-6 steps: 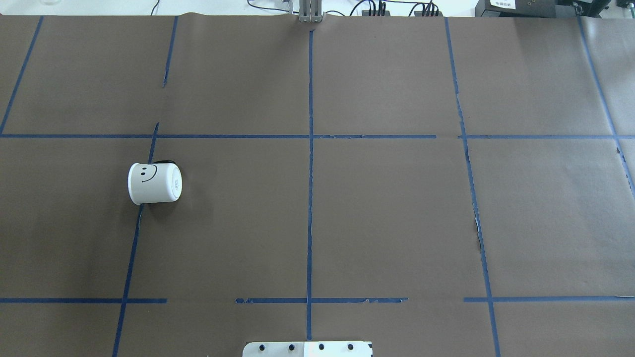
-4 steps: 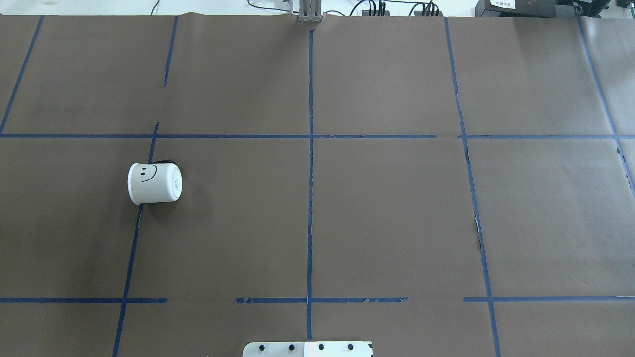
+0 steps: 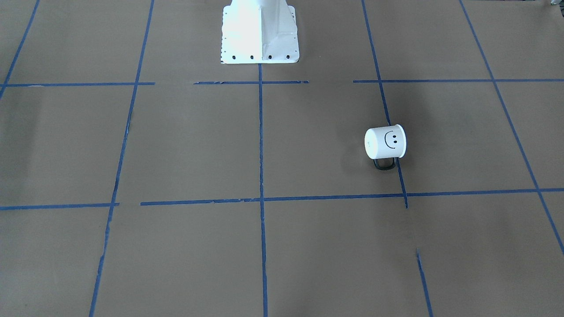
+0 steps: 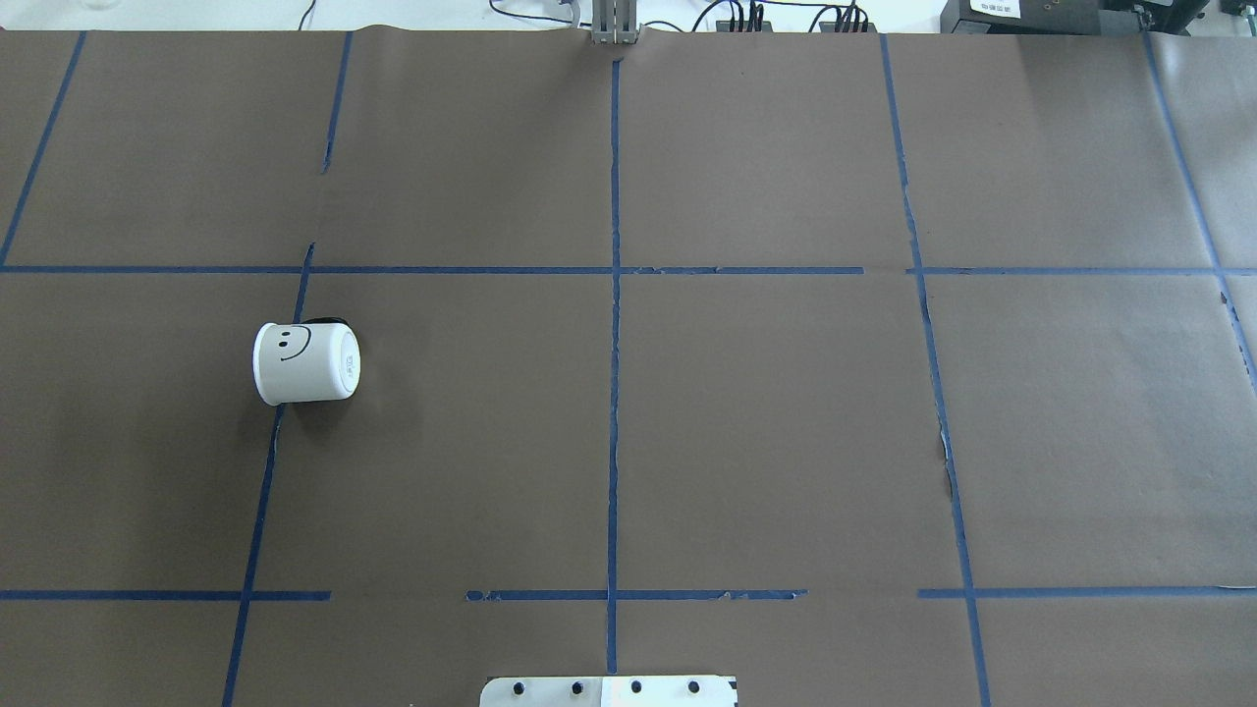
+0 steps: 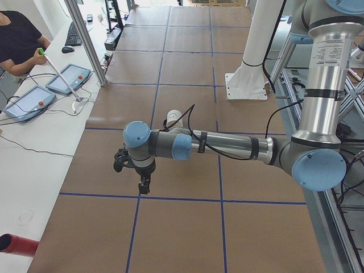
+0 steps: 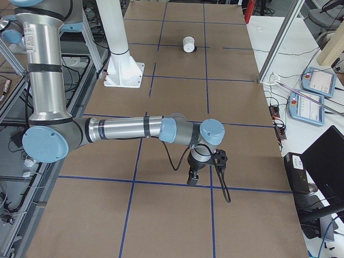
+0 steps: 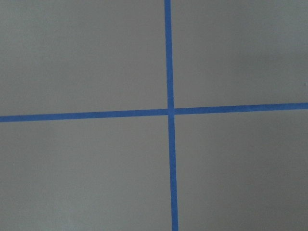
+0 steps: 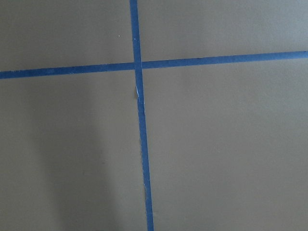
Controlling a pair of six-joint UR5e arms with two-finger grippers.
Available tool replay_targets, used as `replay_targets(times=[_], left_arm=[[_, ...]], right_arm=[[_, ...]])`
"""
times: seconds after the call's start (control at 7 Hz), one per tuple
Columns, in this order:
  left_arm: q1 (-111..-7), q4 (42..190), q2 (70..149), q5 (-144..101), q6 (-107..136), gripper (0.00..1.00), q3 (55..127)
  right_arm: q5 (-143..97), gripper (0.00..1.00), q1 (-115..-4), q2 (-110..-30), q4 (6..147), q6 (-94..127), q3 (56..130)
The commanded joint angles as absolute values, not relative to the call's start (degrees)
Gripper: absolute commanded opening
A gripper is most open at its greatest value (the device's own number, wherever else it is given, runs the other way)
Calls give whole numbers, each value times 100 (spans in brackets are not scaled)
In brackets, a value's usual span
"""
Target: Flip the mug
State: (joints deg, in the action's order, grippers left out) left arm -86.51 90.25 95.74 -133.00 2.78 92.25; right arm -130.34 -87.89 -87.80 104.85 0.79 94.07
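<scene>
The white mug [image 4: 306,363] lies on its side on the brown paper, left of centre. Its smiley face points up, its flared rim points left, and its black handle is on the far side. In the front-facing view the mug [image 3: 384,142] is right of centre with the handle toward the camera. It also shows far off in the exterior right view [image 6: 188,44]. The left gripper [image 5: 144,186] hangs over a tape line at the table's left end, well away from the mug. The right gripper [image 6: 192,180] hangs over the right end. I cannot tell whether either is open or shut.
The robot's white base plate [image 4: 609,690] sits at the near edge, but at the far edge in the front-facing view [image 3: 260,31]. Blue tape lines grid the paper. An operator [image 5: 20,42] and control pendants [image 5: 68,78] are at a side bench. Both wrist views show only paper and tape.
</scene>
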Motion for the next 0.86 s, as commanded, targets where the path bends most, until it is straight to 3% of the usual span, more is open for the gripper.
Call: replay_targets(times=[0.0, 0.29, 0.71], left_arm=[[-8605, 9689, 9686, -13403, 307, 100, 9229], [-8290, 10270, 9677, -13991, 1127, 100, 9254], [-7665, 12525, 9204, -14018, 3508, 100, 9202]], right_arm=[[-13034, 100, -8789, -8780, 10485, 79, 9404], [-13034, 100, -8789, -8780, 10485, 79, 9404], [-13034, 100, -8789, -8780, 10485, 79, 9404]])
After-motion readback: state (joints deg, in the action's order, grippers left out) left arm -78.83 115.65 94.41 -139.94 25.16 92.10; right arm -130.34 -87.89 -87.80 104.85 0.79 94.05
